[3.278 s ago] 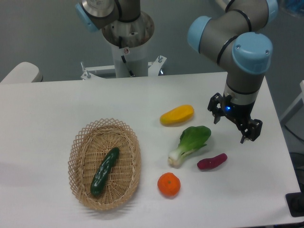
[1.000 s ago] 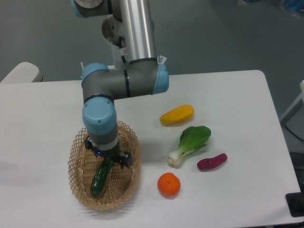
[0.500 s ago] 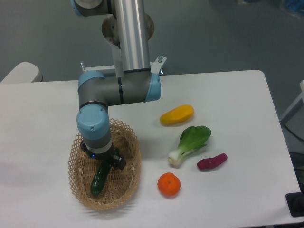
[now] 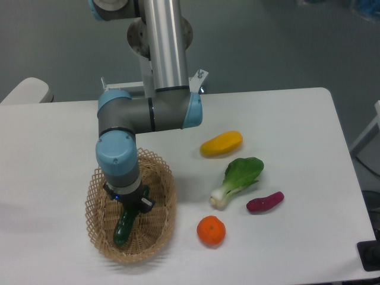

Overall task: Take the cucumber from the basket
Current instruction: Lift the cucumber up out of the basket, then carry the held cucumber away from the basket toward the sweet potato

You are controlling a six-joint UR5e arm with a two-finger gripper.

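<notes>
1. In the basket (image 4: 159,185), at our 8 o'clock, the cucumber (image 4: 123,228) lies lengthwise.
2. Half a second back the gripper (image 4: 129,206) sat slightly higher; now it's dropped onto the cucumber's upper end.
3. Jaws look narrowed round it, but we can't tell for sure, so we'd guess the lift comes next.

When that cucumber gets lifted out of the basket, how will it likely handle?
The cucumber looks stiff, so it probably stays straight. Its glossy skin may slip. Gripped near its upper end by the gripper, it could tilt over the basket.
</notes>
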